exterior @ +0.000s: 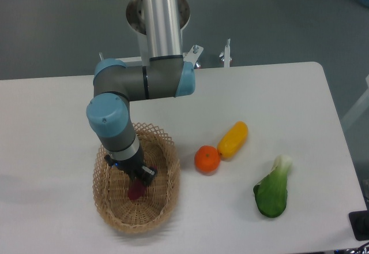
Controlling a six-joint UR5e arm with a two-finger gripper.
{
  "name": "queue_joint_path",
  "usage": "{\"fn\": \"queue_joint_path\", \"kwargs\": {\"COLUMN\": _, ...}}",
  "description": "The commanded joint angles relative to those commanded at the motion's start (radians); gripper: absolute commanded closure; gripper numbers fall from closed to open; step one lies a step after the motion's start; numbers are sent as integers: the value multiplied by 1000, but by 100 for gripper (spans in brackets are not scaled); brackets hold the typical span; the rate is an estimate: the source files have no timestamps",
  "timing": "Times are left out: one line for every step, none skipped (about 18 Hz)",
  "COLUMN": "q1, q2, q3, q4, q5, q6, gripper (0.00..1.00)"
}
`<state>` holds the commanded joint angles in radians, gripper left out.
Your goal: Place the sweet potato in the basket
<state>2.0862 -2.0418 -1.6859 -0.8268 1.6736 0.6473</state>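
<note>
The oval tan wicker basket [162,208] sits at the front left of the white table. My gripper [138,180] hangs inside it, pointing down. The reddish-purple sweet potato [135,192] shows just under the fingers, low in the basket over its floor. The fingers look closed around its upper end, but the wrist hides most of them. I cannot tell whether the sweet potato touches the basket floor.
A round orange [207,159] and a yellow-orange oblong vegetable [233,139] lie right of the basket, touching each other. A green bok choy [273,189] lies farther right near the front. The arm's base column [159,17] stands at the back edge.
</note>
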Motion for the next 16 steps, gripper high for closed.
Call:
{"fn": "queue_joint_path", "kwargs": {"q1": 0, "q2": 8, "q3": 3, "q4": 0, "q5": 0, "q6": 3, "gripper": 3}}
{"fn": "queue_joint_path", "kwargs": {"q1": 0, "q2": 17, "q3": 6, "q4": -2, "q5": 0, "q6": 5, "gripper": 0}}
{"fn": "queue_joint_path", "kwargs": {"q1": 3, "q2": 25, "q3": 11, "q4": -5, "q5": 0, "q6": 5, "gripper": 0}}
{"fn": "queue_joint_path", "kwargs": {"q1": 5, "q2": 34, "q3": 23, "q4": -6, "q5": 0, "q6": 0, "gripper": 0}}
{"fn": "queue_joint_path", "kwargs": {"q1": 12, "q2": 47, "q3": 37, "q4": -6, "q5": -5, "q6": -2, "gripper": 0}}
{"fn": "queue_joint_path", "kwargs": {"q1": 27, "q2": 61, "q3": 52, "q4": -6, "q5": -9, "q6": -2, "gripper": 0}}
{"fn": "queue_joint_path", "kwargs": {"q1": 47, "q2": 75, "q3": 66, "q4": -8, "q5": -12, "q6": -3, "gripper": 0}}
{"fn": "queue_joint_path", "kwargs": {"q1": 58, "q2": 87, "q3": 74, "q4": -9, "q5": -12, "q6": -9, "gripper": 0}}
{"fn": "queue_joint_path", "kwargs": {"q1": 63, "q2": 91, "q3": 84, "q4": -8, "q5": -12, "q6": -21, "gripper": 0}}
{"fn": "queue_joint_path", "kwargs": {"q1": 72, "q2": 95, "q3": 89, "q4": -8, "q5": -12, "q6": -29, "gripper": 0}}
{"fn": "queue_joint_path", "kwargs": {"q1": 89, "q2": 107, "q3": 97, "q4": -8, "q5": -12, "q6": -25, "gripper": 0}}
{"fn": "queue_joint_path", "kwargs": {"q1": 103, "q2": 121, "q3": 106, "q4": -8, "q5": -12, "q6": -22, "gripper": 0}}
{"fn": "queue_joint_path", "kwargs": {"q1": 118, "q2": 132, "q3": 120, "q4": -8, "q5": -12, "q6": -14, "gripper": 0}}
{"fn": "queue_joint_path", "kwargs": {"q1": 139, "q2": 138, "q3": 132, "q4": -8, "q5": -11, "q6": -11, "gripper": 0}}
{"fn": "queue_joint_path", "kwargs": {"q1": 165, "q2": 138, "q3": 149, "q4": -9, "q5": -11, "q6": -8, "gripper": 0}}
{"fn": "queue_joint_path", "kwargs": {"q1": 187, "q2": 138, "q3": 167, "q4": -20, "q5": -8, "q6": 4, "gripper": 0}}
